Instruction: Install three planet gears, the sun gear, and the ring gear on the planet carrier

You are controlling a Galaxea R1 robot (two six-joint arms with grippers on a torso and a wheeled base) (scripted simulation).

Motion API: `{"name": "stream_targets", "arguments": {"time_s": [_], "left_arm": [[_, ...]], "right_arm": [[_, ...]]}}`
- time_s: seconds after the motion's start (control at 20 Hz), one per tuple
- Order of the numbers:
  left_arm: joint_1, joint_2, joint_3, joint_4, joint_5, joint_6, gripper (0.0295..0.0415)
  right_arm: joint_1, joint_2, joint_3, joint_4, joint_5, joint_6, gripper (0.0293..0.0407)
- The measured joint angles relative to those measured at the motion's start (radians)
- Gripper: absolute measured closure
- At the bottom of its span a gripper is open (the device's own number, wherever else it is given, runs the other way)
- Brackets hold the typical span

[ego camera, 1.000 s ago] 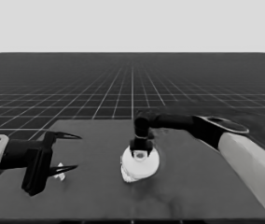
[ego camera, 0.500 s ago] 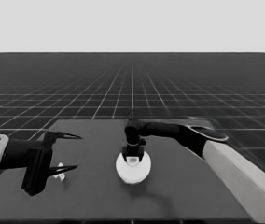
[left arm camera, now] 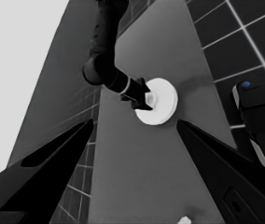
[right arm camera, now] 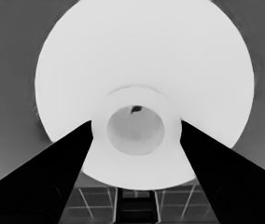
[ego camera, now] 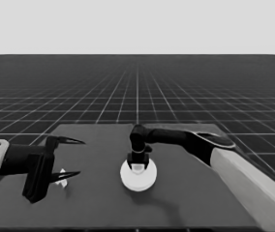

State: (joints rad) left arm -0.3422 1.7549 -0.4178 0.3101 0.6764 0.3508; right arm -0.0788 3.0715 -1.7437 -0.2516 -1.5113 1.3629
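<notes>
Ring gear [ego camera: 137, 177], the larger round part, lies flat near the middle of the table [ego camera: 200, 203], and my right gripper [ego camera: 138, 164] stands right over it, fingers pinching its raised hub [right arm camera: 135, 128] from both sides. My left gripper [ego camera: 69, 157] waits over the table's left end, fingers spread, a thin white piece [ego camera: 63, 177] beneath them.

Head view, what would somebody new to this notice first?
The larger round part, bright white near the middle of the dark table, with the right gripper reaching in from the right, its fingers either side of the raised hub. Next, the left gripper parked open over the table's left end, with a thin white piece by its fingers.
</notes>
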Motion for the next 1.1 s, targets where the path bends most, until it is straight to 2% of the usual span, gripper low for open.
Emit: {"name": "stream_targets", "arguments": {"time_s": [1.1], "left_arm": [[0.0, 0.0, 0.0, 0.0, 0.0, 0.0, 0.0326]], "right_arm": [[-0.002, 0.0, 0.0, 0.0, 0.0, 0.19, 0.0349]]}}
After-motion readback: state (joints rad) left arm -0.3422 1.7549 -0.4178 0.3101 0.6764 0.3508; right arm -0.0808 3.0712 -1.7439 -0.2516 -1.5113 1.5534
